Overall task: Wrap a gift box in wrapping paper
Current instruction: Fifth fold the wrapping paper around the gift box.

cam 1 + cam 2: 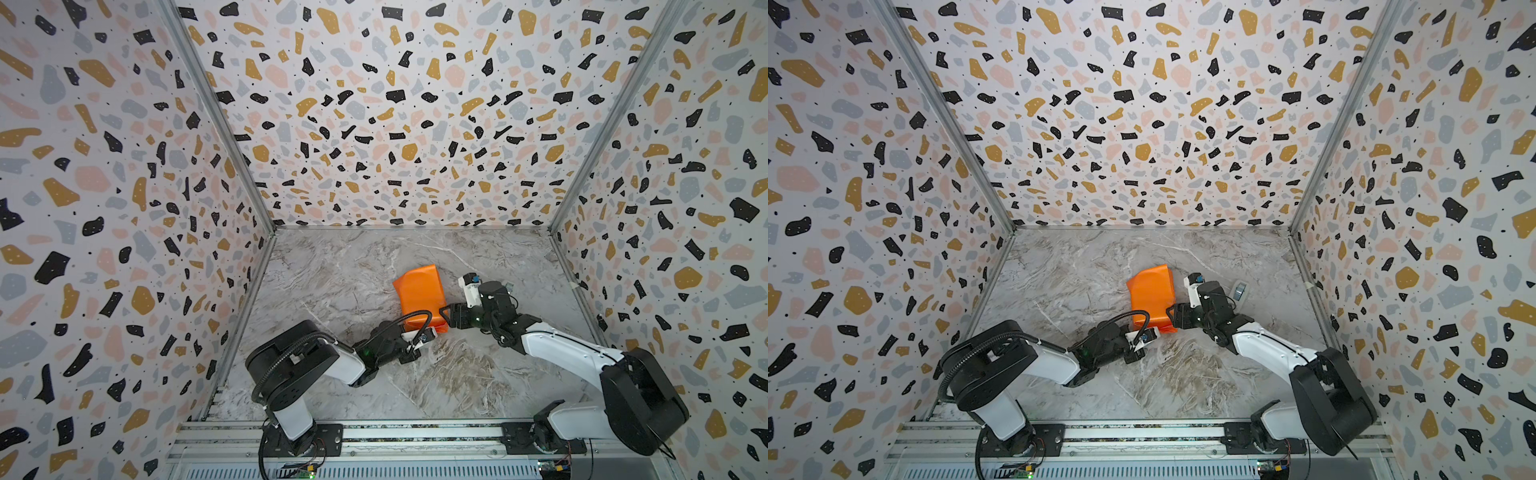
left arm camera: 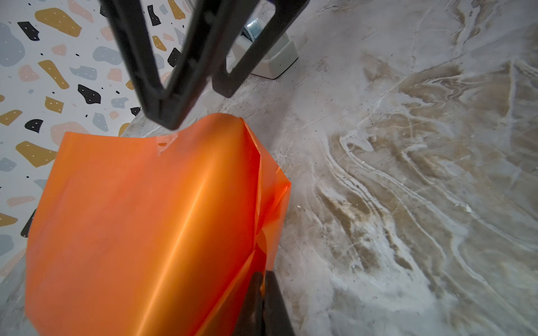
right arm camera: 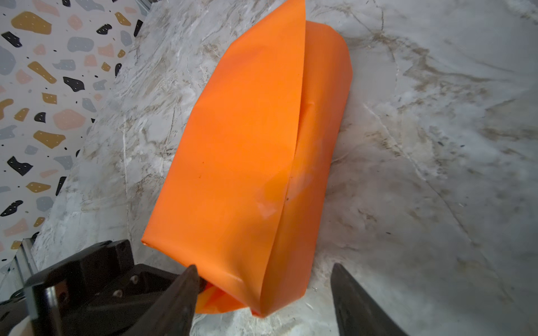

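The wrapping paper point(image 1: 417, 291) point(image 1: 1150, 291) lies mid-table as a folded bundle, orange face out, with one flap overlapping along its length point(image 3: 241, 145). The gift box is hidden. My left gripper point(image 2: 263, 279) point(image 1: 433, 331) is shut on a pinched fold of paper point(image 2: 145, 218) at the bundle's near end. My right gripper point(image 3: 263, 265) point(image 1: 446, 313) point(image 1: 1173, 313) stands open at the same near end from the right. Its fingers straddle the bundle's corner without touching it. One of its fingers point(image 2: 163, 110) shows above the paper in the left wrist view.
A small pale grey tape dispenser point(image 1: 1239, 291) point(image 2: 273, 61) stands on the marble table point(image 1: 353, 270) just right of my right wrist. Patterned walls point(image 1: 124, 249) close the table on three sides. Both arm bases sit on the front rail point(image 1: 415, 432).
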### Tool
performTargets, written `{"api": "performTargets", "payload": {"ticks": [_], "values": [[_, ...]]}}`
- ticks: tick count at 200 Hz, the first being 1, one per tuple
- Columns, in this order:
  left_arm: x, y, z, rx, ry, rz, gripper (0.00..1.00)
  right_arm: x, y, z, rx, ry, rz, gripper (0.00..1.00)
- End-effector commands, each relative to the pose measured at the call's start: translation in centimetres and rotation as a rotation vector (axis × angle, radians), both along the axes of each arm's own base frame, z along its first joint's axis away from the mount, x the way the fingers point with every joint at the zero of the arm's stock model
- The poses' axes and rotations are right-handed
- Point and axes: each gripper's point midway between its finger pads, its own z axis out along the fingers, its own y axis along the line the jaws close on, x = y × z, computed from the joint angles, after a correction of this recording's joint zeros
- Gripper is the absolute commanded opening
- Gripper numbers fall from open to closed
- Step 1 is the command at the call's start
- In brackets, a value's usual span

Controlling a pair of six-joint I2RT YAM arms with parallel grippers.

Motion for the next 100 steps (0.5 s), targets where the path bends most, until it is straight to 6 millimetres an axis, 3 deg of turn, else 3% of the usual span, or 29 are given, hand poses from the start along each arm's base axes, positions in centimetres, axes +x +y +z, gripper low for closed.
{"api": "performTargets", "payload": {"ticks": [1, 35, 100], "values": [[0.2, -0.5, 2.0, -0.082, -0.013, -0.003, 0.0, 1.0, 0.9, 0.5, 0.013, -0.011, 0.024, 0.72], [0.4, -0.3, 2.5, -0.123, 0.008, 0.018, 0.0, 1.1, 0.7, -1.2, -0.023, 0.022, 0.017, 0.7], [1.4, -0.2, 3.1, -0.156, 0.031, 0.061, 0.0, -0.7, -1.0, -4.7, -0.087, 0.094, -0.006, 0.67]]}}
